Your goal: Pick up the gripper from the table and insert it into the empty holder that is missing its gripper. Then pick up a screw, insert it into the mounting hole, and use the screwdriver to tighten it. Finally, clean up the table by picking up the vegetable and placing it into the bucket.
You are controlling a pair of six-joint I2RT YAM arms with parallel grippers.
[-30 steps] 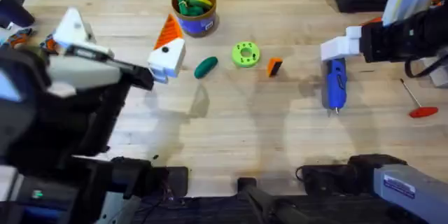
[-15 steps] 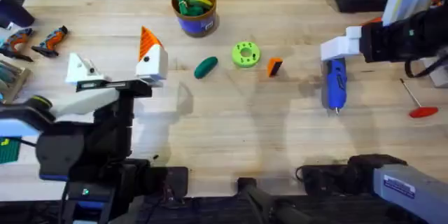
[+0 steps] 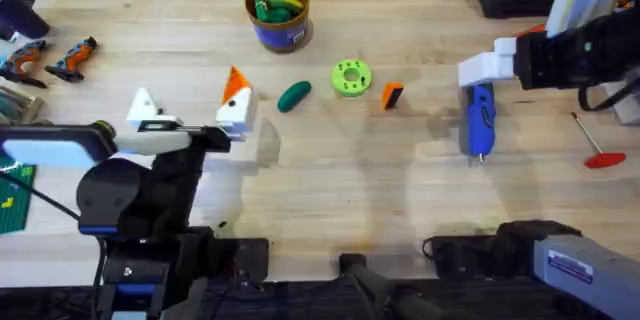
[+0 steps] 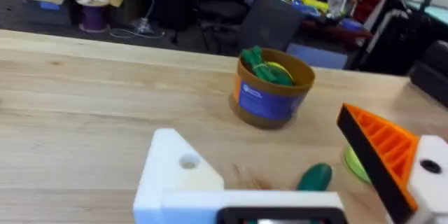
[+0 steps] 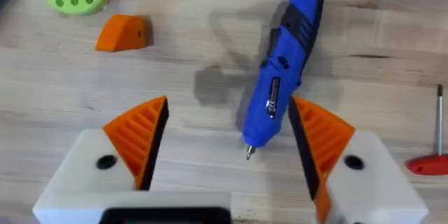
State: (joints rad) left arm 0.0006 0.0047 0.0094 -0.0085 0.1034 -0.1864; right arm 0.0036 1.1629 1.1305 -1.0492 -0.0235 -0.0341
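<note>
Left gripper point(image 3: 190, 112) spread wide, empty: bare white holder point(image 3: 143, 108) on one side, orange-tipped finger on the other. Ahead of it, vegetable point(image 3: 294, 96), then bucket point(image 3: 278, 12) with a blue label, writing unreadable. Right gripper point(image 5: 227, 140) open over the table point(image 3: 400, 200), screwdriver point(image 5: 281, 75) between its pads. Loose gripper point(image 3: 392, 95) well ahead, beside a green disc point(image 3: 351, 77).

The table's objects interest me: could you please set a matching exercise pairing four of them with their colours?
Things:
1. screwdriver
2. vegetable
3. gripper
4. holder

Colours:
A. white
B. dark green
C. blue
D. orange

Pairs: 1-C, 2-B, 3-D, 4-A
</note>
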